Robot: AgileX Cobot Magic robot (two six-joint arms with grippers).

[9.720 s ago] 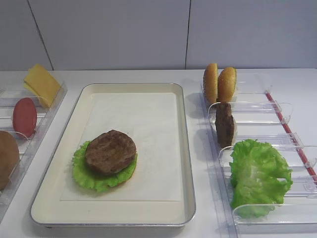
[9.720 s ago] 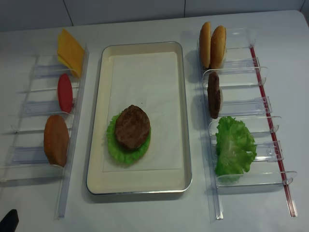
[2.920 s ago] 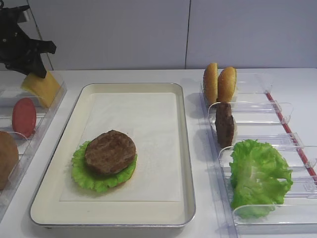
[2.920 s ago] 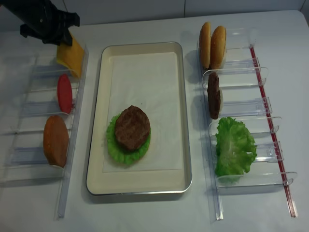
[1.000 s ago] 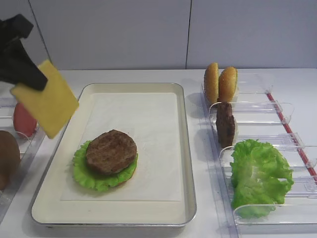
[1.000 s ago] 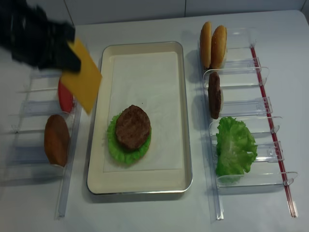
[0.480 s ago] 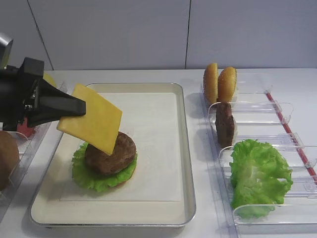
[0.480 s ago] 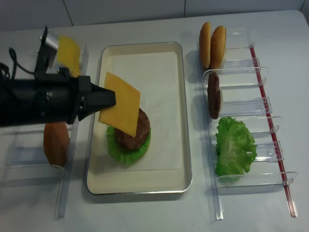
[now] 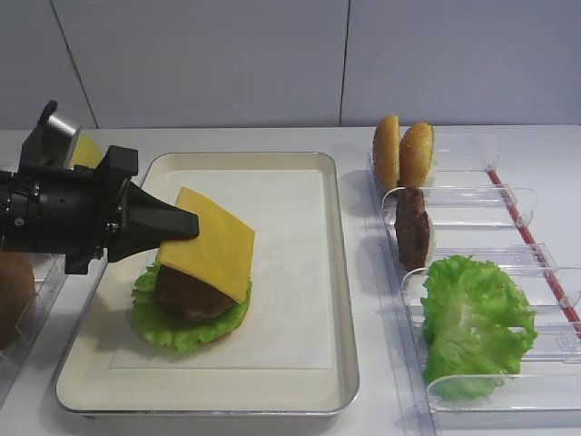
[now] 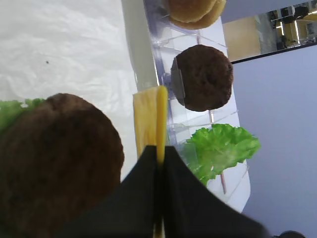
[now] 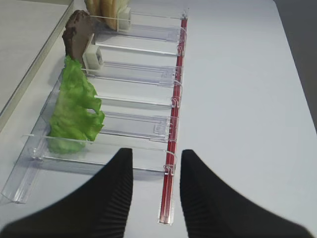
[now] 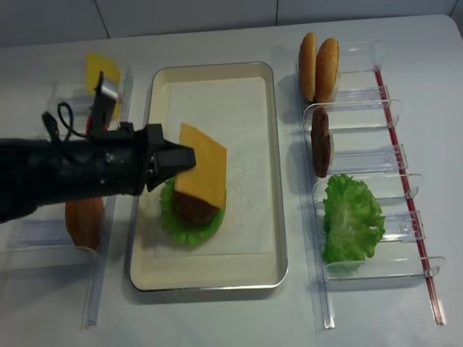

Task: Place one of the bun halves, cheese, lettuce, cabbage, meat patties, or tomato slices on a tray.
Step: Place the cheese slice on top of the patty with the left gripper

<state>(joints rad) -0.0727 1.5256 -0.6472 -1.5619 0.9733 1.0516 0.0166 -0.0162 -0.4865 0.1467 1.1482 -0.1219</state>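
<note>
Yellow cheese point(image 9: 211, 241) sits pinched edge-on between the left gripper's point(image 9: 177, 224) closed jaws, tilted over the patty point(image 12: 189, 208) and lettuce point(image 9: 182, 324) stacked on the tray point(image 9: 336, 272). Its lower edge hangs just above the patty. The right gripper point(image 11: 153, 171) hovers over the white surface point(image 11: 237, 99) beside the clear bins point(image 11: 133, 74), jaws parted and holding nothing.

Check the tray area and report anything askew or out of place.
Only the cheese: it sits tilted over the meat patty, one edge pinched in the shut left pincer, not lying flat. The tray and bins look orderly.
</note>
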